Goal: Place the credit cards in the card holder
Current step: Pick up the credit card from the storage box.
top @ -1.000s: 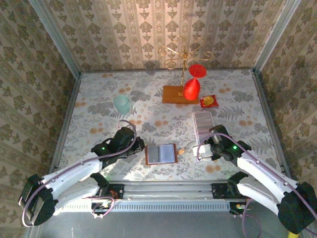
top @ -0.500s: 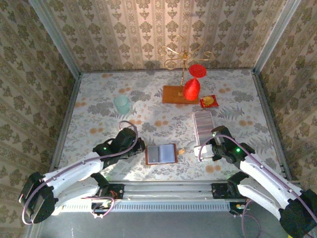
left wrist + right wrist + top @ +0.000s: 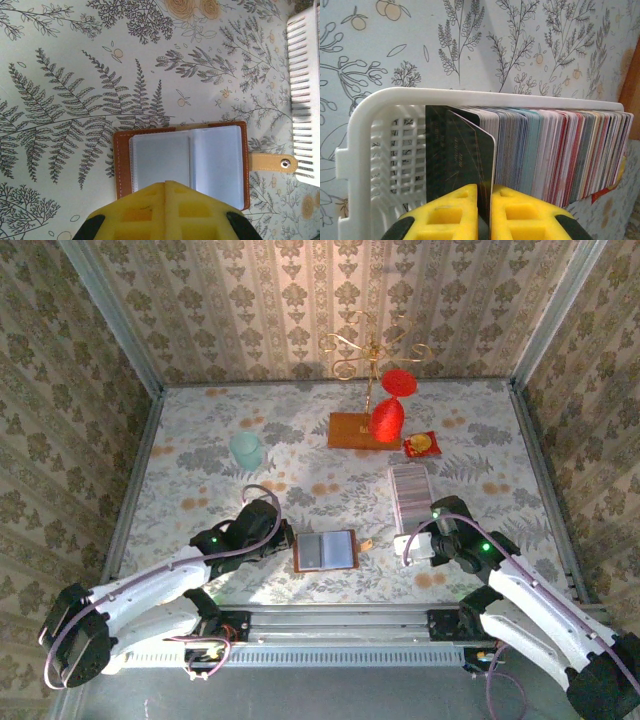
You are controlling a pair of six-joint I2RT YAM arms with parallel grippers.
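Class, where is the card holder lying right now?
In the top view, the card holder lies open near the front edge, just right of the left hand, with the white card tray off to its right.

We can read no text, brand or number here. The front card (image 3: pixel 470 160) among the cards (image 3: pixel 545 150) has only thin pale lines on its dark face. The packet (image 3: pixel 421 444) is too small to read. The pockets of the holder (image 3: pixel 180 162) are plain grey.
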